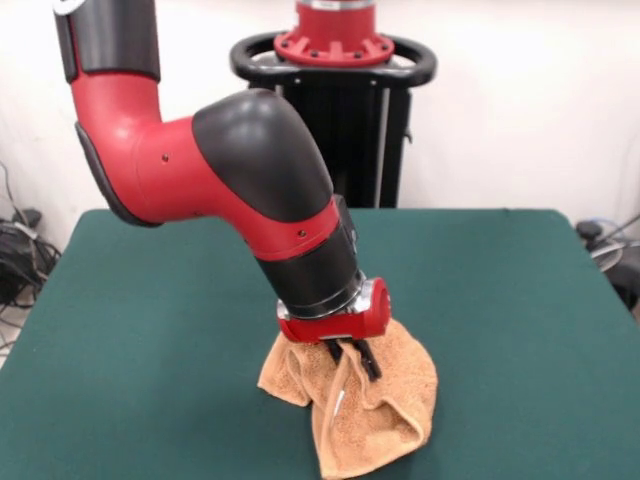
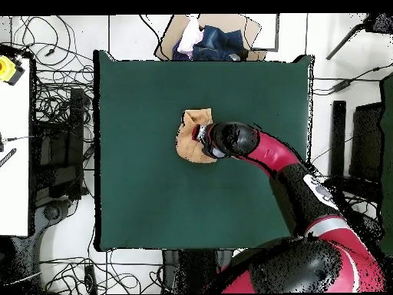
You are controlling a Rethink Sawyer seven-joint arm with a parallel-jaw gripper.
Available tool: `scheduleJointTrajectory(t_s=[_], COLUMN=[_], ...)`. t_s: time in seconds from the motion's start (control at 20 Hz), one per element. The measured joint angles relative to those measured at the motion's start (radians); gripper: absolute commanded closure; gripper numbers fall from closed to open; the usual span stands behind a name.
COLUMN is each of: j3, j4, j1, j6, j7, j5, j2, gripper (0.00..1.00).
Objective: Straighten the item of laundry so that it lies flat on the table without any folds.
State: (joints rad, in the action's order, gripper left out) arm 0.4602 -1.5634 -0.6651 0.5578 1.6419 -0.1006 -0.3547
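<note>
You've got towel (image 1: 365, 405) bunched, folds all over, near table (image 1: 150, 330) middle, toward camera-side edge in front view. Nothing flat yet; whole spread left, by my read. Gripper (image 1: 358, 358) down in cloth, fingers seem pinched on raised fold. White strip at fold, maybe label; no readable writing anywhere.

1. Small orange-tan terry-cloth towel (image 1: 375, 410) (image 2: 188, 138) sits bunched and folded, draped in hanging creases, not flat.
2. It lies on the dark green felt-topped table (image 1: 150, 330) (image 2: 138, 192), towards the middle.
</note>
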Motion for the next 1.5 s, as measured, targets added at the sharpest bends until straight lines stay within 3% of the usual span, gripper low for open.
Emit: scheduleJointTrajectory(t_s=[0.65,0.9,1.15,1.5], j3=[0.0,-0.01,-0.08,-0.204], j4=[-0.002,-0.008,0.002,0.084], j1=[0.0,0.015,0.094,0.23], j6=[-0.004,-0.004,0.012,0.139], j7=[0.0,0.0,0.0,0.0], j5=[0.0,-0.001,-0.001,-0.002], j2=[-0.009,-0.063,-0.169,-0.311], gripper=[1.0,1.0,1.0,1.0])
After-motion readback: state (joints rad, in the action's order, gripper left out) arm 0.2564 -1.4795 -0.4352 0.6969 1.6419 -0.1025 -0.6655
